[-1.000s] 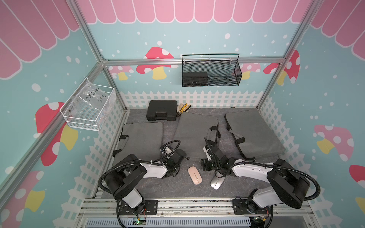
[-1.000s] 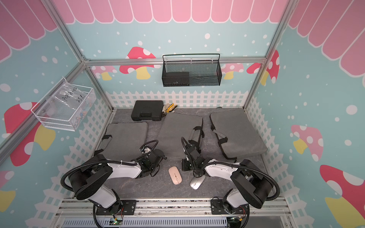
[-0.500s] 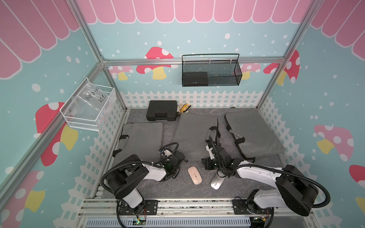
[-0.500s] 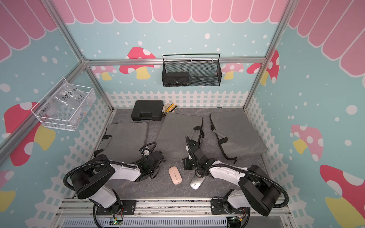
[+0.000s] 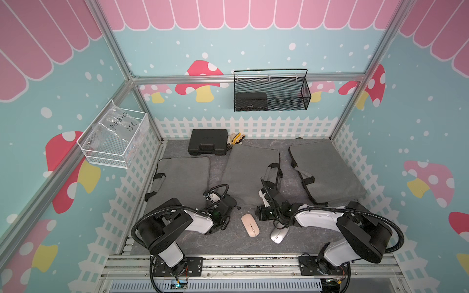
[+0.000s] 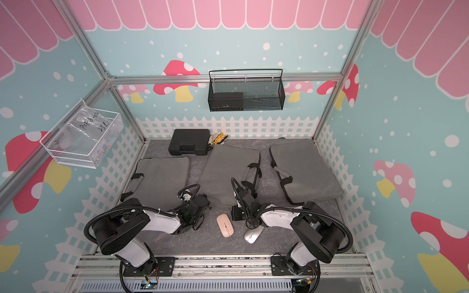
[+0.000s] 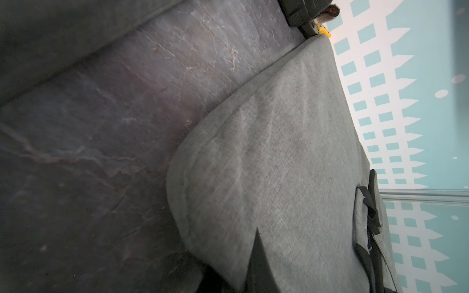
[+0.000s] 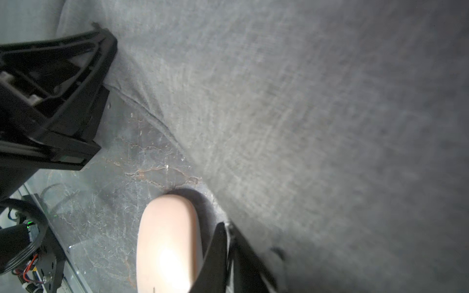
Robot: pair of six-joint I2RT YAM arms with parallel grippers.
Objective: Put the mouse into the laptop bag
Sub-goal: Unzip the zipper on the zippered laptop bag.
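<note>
The flat, pale-pink oval mouse (image 5: 250, 225) (a thin seam runs down its back) lies on the dark marbled mat (image 5: 223, 244). It is just in front of the middle grey fabric laptop bag (image 5: 250, 172), between the clenched left gripper (image 5: 231, 203) and the right gripper (image 5: 259, 215); the right one's jaws are shut or nearly shut, though I cannot tell whether they are starting to open.

Two mice before me: flat oval pink plastic mouse (image 5: 250, 225) and silver oval mouse (image 5: 278, 234), near each other, not touching, on the dark marbled surface (image 5: 228, 244). Grey fabric laptop bag (image 5: 250, 172) lies flat just beyond.
</note>
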